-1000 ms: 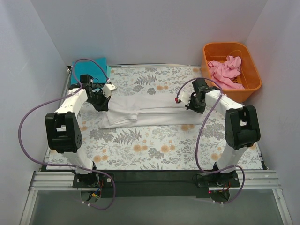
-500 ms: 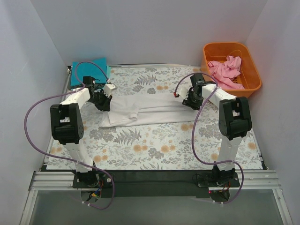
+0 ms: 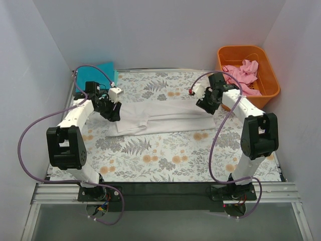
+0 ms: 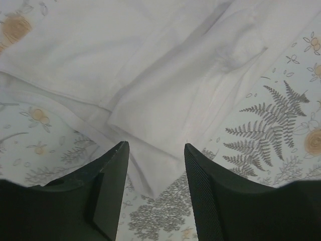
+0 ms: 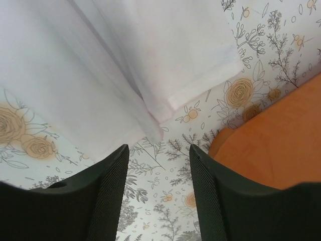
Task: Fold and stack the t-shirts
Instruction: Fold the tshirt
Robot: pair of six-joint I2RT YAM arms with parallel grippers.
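Top external shows pink t-shirt [image 3: 243, 73] heaped inside orange tub [image 3: 241, 54].

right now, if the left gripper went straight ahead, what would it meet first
Probably the white t-shirt: its folded corner lies dead ahead of the open left gripper. How far off it is, the pictures don't show.

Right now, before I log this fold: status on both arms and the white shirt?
Both open, empty: left fingers at left end of white t-shirt, right fingers at right end. Pink t-shirt in orange tub. Nothing blocking.
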